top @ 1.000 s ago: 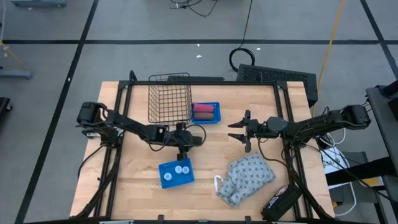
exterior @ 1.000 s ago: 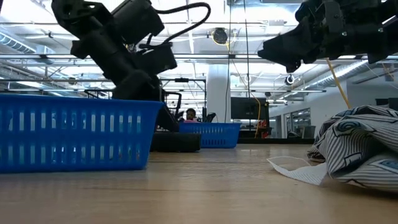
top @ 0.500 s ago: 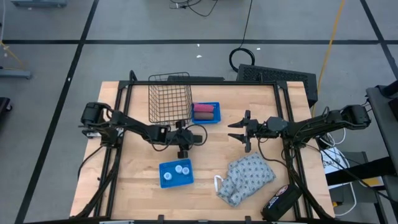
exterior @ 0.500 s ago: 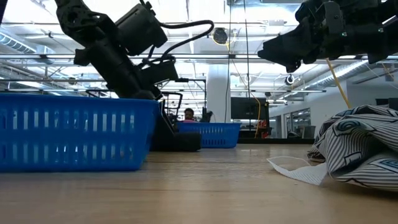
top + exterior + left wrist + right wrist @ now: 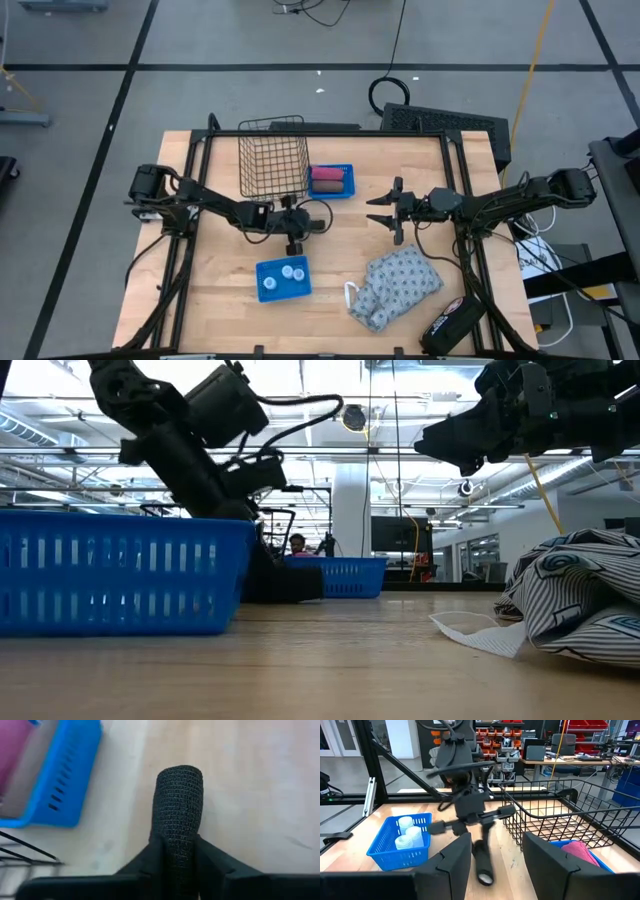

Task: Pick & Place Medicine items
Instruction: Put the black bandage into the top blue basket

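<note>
One table: light wooden table top, carries everything, both dark arms reach in over it.
Basket: wire mesh basket at the far side, nothing visible in it.
Cloth: crumpled patterned grey cloth near the front right, well apart from the trays.
Left gripper: mid-table, between basket and near tray; fingers pressed on both sides of a black mesh-textured roll, looks gripped by one end.
Right gripper: waits mid-table, right of centre, fingers apart, nothing between them.
Far tray: blue slotted plastic tray just beside the basket, holds a pink oblong block.
Near tray: small blue slotted plastic tray at the front, just beside the left gripper.
Medicine items: three tiny white round bottles, all inside the near tray, close together, untouched.
Risk 1: the left gripper is busy with the roll, not a bottle; the wrong thing may get placed.
Risk 2: an end-held roll could pivot or slip and strike the near tray.
Risk 3: bottles are packed together; pinching one may topple its neighbours.
</note>
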Controlling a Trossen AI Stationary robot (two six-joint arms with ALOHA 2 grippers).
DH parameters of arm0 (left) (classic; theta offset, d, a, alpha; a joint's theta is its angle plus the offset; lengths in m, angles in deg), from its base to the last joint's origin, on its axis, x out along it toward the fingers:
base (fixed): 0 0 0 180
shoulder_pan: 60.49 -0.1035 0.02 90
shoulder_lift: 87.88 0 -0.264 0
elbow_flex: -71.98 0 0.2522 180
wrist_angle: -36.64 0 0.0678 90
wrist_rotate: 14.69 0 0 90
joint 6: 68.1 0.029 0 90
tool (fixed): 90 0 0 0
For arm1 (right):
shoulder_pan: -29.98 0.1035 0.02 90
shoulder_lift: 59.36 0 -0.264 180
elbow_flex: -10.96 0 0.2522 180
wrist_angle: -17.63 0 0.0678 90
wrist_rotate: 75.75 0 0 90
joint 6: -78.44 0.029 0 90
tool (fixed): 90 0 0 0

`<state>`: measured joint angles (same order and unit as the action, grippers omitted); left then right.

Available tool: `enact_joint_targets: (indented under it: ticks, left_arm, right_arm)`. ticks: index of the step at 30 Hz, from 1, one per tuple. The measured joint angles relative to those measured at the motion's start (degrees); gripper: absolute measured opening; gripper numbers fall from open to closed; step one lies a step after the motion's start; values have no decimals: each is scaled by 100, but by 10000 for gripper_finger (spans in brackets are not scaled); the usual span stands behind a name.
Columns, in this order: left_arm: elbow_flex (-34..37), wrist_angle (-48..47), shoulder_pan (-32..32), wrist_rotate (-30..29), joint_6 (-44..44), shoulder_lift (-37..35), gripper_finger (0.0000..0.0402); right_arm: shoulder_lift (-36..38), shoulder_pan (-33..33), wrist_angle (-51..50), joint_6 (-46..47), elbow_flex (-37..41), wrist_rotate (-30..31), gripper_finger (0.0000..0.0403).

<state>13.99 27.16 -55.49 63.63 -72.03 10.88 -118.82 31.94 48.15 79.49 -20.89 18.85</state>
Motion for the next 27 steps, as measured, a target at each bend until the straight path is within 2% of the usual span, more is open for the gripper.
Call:
enact_joint_targets:
  ticks: [3, 8, 12, 16, 24, 27]
  left_arm:
    - [16, -93, 13, 250, -271, -298, 48]
    - [-87, -27, 19, 368, -656, -933, 48]
    - [-293, -48, 39, 347, -665, -1167, 48]
    - [-785, -421, 17, 323, -590, -1165, 48]
    - [-2361, -2060, -244, 236, 170, -1047, 48]
    - [-2810, -2181, -392, 204, 526, -1019, 48]
  right_arm:
    - [0, 0, -1, -1, 0, 0, 167]
    - [0, 2, -1, 0, 0, -15, 167]
    - [-7, 2, -1, 1, -2, -20, 167]
    - [-131, 2, 93, 1, -6, -13, 167]
    - [-238, 2, 287, 87, -8, -17, 167]
    - [-240, 2, 308, 117, -7, -17, 167]
